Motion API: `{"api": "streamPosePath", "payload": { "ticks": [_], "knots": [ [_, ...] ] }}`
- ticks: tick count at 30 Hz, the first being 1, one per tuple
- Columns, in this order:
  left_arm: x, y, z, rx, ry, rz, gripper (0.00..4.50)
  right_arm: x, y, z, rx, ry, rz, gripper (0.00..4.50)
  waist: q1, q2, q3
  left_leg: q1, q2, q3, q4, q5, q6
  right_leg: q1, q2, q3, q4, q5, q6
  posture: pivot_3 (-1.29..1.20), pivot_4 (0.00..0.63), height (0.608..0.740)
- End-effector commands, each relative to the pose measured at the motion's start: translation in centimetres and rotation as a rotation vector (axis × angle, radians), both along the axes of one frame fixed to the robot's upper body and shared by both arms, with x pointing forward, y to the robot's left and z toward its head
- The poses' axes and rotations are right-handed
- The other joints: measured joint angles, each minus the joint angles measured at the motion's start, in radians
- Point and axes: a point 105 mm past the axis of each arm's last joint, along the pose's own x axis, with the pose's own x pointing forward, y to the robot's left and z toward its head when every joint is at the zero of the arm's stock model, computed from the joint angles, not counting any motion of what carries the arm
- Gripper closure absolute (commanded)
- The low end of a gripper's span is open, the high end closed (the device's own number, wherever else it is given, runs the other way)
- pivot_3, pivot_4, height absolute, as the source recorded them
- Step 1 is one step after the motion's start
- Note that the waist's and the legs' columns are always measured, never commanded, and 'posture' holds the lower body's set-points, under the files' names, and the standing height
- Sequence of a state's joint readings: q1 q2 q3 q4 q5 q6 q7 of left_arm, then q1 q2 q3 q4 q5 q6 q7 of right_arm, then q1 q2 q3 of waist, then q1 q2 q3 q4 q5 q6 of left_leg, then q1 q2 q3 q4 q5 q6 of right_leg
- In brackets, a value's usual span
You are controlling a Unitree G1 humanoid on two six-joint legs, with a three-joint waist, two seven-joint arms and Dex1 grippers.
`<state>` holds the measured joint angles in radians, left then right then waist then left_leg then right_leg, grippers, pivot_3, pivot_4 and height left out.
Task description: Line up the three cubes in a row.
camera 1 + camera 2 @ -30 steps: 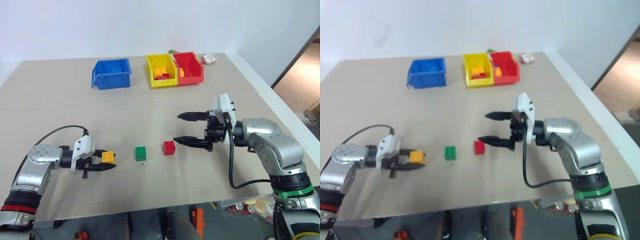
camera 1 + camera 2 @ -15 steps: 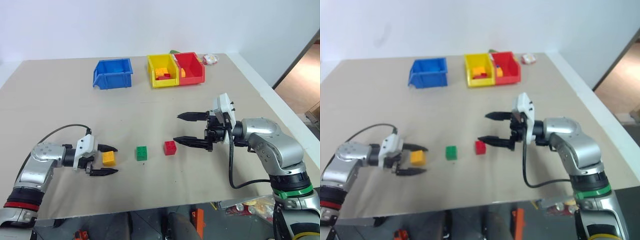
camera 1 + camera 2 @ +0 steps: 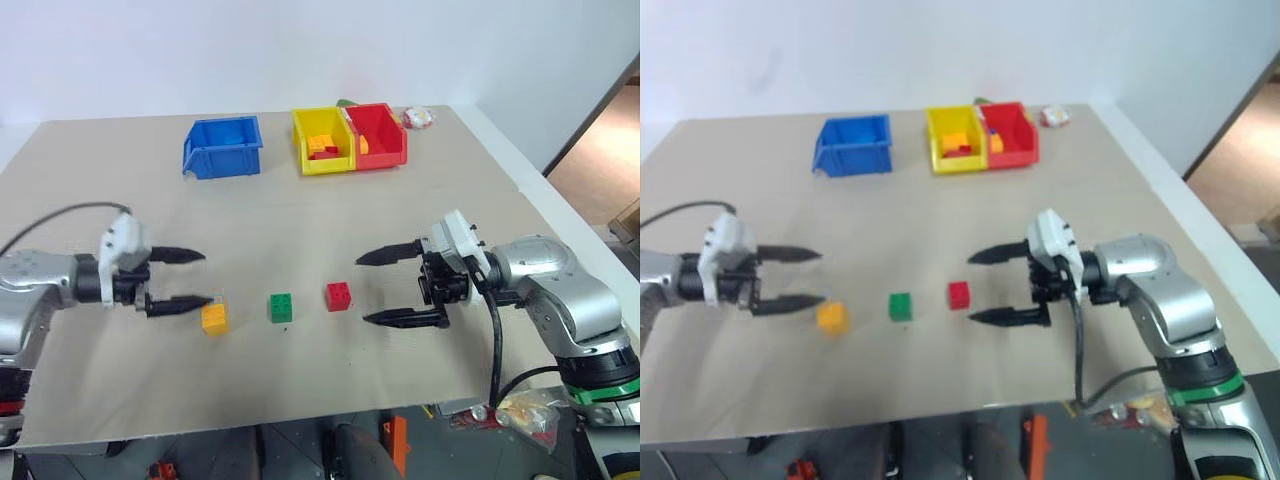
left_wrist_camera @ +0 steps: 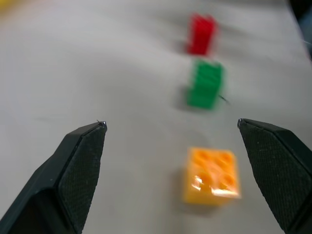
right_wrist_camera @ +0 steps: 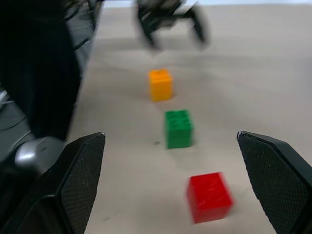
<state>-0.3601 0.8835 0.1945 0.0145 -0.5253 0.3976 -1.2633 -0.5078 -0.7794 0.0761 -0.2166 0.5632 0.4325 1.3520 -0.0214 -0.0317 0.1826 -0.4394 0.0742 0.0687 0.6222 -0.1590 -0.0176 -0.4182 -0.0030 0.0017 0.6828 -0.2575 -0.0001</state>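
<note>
Released and lifted: the left gripper [image 3: 190, 277], which a second ago pinched the yellow-orange cube [image 3: 214, 318], now hangs spread above and just behind it, both fingers clear of the brick. Directly below its fingertips the cube rests free on the table [image 3: 300, 220]. Beyond that, away from the left gripper, stand the green cube [image 3: 281, 307] and then the red cube [image 3: 338, 296], each apart from its neighbour with a similar gap, the three forming a near-straight row that rises slightly toward the red end. Past the red cube the right gripper [image 3: 382, 288] hovers, spread wide and holding nothing; it has drawn back a little from the red cube and tilted, one finger now lower than before. Far beyond both grippers, at the table's back edge, sit a blue bin [image 3: 222, 146], a yellow bin [image 3: 322, 140] and a red bin [image 3: 377, 134], unchanged.

Handling: the cubes appear to be hard, light, studded plastic bricks, rigid and unlikely to be harmed by a pinch, but smooth-sided and easily nudged or toppled. Judged best hold: two opposite flat side faces, fingers square to them, below the studs. The row looks essentially complete.
</note>
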Motion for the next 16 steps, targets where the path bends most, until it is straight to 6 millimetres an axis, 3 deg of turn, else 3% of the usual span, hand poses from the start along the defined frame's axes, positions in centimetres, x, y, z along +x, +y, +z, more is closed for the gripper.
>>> {"api": "streamPosePath", "payload": {
  "ticks": [1,6,11,16],
  "knots": [
    [2.3,1.3,2.9,-0.077,-0.167,0.208,0.04,-0.2,-0.1,1.0,0.028,-0.069,-0.006,0.0,0.0,0.0,0.0,0.0,0.0,0.0,0.001,0.0,0.0,0.0,0.0,-0.001,0.0,0.0,0.0,0.0,0.15,0.74],
    [4.4,2.1,3.1,-0.18,-0.237,0.422,0.04,2.1,-1.3,1.9,0.129,-0.08,-0.199,0.0,0.0,0.0,0.0,0.001,-0.001,0.0,0.002,0.0,0.0,0.001,0.0,0.002,0.0,0.002,0.002,0.0,0.15,0.74],
    [5.0,-0.9,-0.1,-0.186,-0.239,0.466,0.04,5.3,-4.6,1.1,0.176,-0.107,-0.49,0.0,0.001,-0.001,0.0,0.0,-0.004,0.005,0.002,0.0,0.0,0.001,-0.003,0.005,0.0,0.002,0.003,0.0,0.15,0.74],
    [4.6,-1.0,-3.0,-0.16,-0.215,0.488,0.04,6.7,-6.2,-0.1,0.187,-0.099,-0.685,0.0,0.001,-0.001,0.0,0.0,-0.004,0.008,0.002,0.0,0.0,0.0,-0.003,0.01,0.0,0.003,0.004,0.0,0.15,0.74]
  ]
}}
